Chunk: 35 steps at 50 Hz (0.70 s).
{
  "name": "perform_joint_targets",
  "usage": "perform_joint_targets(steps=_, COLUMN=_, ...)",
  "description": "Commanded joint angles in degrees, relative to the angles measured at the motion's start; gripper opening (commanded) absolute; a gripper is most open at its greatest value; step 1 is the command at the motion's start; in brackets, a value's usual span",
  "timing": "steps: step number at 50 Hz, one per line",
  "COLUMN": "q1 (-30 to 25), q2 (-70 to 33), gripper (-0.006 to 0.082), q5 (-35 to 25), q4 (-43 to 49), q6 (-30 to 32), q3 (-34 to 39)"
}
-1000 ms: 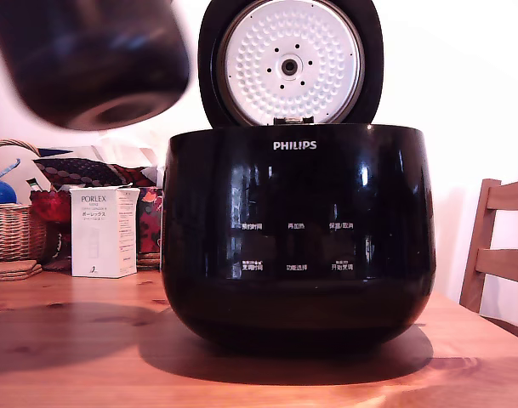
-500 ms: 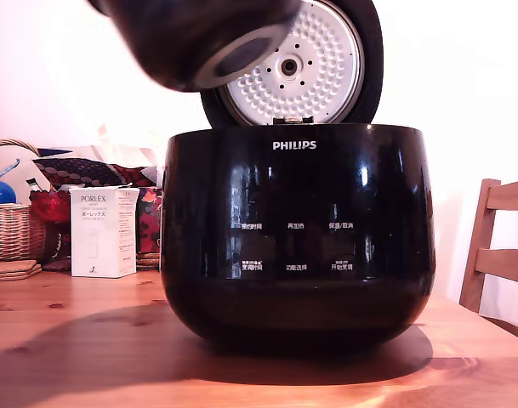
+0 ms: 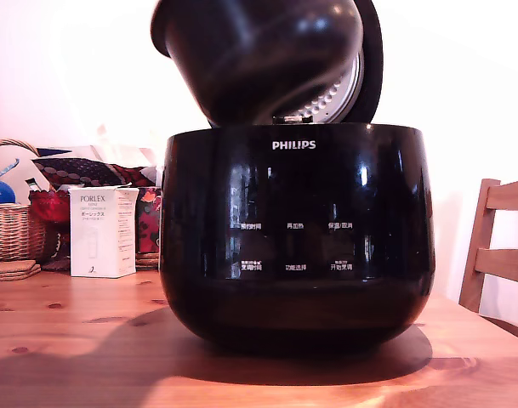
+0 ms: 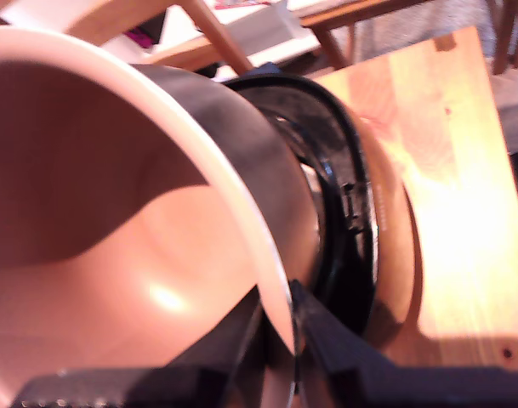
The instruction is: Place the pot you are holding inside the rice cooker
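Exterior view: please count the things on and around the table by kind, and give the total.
Rice cooker: 1
Pot, held above it: 1
White box: 1
Basket: 1
Chair: 1
Table: 1
Total: 6
The clutter behind the box is too mixed to count.

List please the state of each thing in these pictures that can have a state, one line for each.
rice cooker: lid open and upright, cavity not yet filled.
pot: held in the air above the cooker, tilted, not yet inside.
tool: shut on the pot's rim.
white box: upright and closed, on the table.
wicker basket: upright, holding things.
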<state>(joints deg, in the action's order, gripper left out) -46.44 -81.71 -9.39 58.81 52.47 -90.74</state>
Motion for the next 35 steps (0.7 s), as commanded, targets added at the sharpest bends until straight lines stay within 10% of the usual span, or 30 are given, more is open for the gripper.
perform_joint_targets(steps=1, q1=-0.26, q2=-0.31, gripper=-0.0022, q5=-0.24, q4=-3.26, q6=0.5, q3=-1.86)
perform_joint_targets(steps=35, q1=-1.73, q2=-7.61, gripper=-0.0022, q5=10.08, q4=-2.14, q6=21.27, q3=-2.08)
